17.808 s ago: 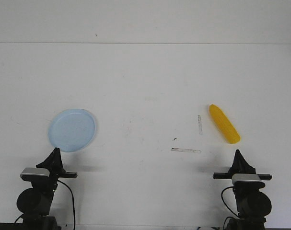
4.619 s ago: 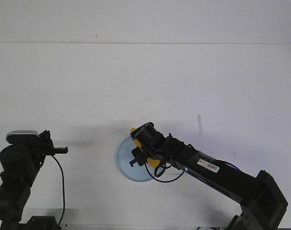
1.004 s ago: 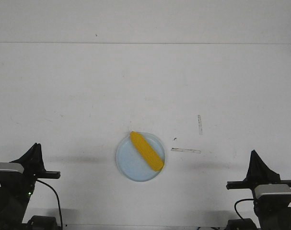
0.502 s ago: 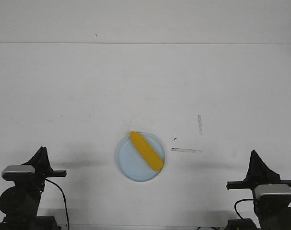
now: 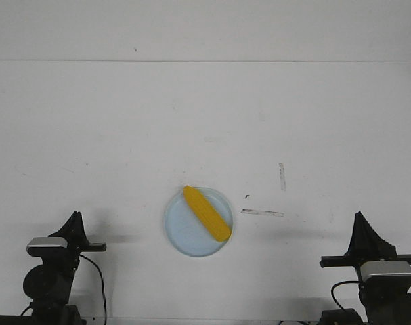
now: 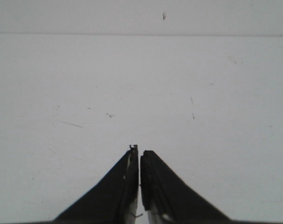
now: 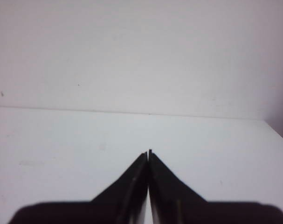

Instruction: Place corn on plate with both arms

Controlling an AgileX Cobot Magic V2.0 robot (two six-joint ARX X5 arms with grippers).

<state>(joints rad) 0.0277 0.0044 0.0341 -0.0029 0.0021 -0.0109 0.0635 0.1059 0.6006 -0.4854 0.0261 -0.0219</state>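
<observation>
A white table (image 5: 191,115) carries a pale blue plate (image 5: 185,237) near its front edge. Just right of the plate lie two thin pale strips (image 5: 263,212), one flat, one upright

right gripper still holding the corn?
No, the corn lies on the plate in the front view, and the right gripper is shut on nothing, far from it.

Bumpy, plastic-looking yellow corn (image 5: 207,214) on a pale blue plate (image 5: 181,234) of faintly glossy plastic — matt white tabletop (image 5: 191,122), lightly scuffed and scratched. Matt black gripper fingers (image 6: 125,186) — hard-surfaced, apparently plastic.
</observation>
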